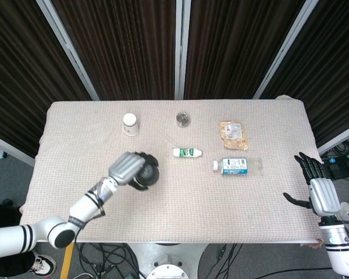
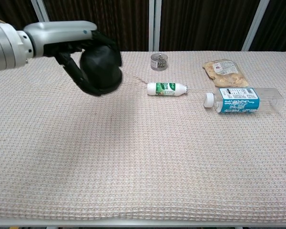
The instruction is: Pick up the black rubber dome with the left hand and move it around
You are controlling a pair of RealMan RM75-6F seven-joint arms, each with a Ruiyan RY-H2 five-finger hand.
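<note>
You've got the black rubber dome (image 2: 102, 70) wrapped up in your left hand (image 2: 81, 52), fingers curled around its sides and underside, so it's lifted clear of the table (image 1: 180, 197) and hanging over the left-middle area. That cupping grip makes sense to me: the dome looks smooth and rounded with a matte rubbery finish, so there's no edge to pinch and you kind of have to cradle it. Rubber should be grippy, so I'd guess it won't slip easily.

Your right hand (image 1: 321, 195) is parked off the right edge of the table, fingers spread, holding nothing.

The tabletop is covered in a beige waffle-weave cloth, soft-looking and textured. The other stuff sits along the far half: a white paper cup (image 1: 130, 123) standing upside down, a small clear jar (image 2: 158, 61) with something metallic inside, a little white bottle (image 2: 166, 88) lying on its side, a crinkly snack bag (image 2: 223, 69), and a clear plastic water bottle (image 2: 243, 100) on its side with a blue label. The dome is nearest the little white bottle, so watch that when you swing it around.
</note>
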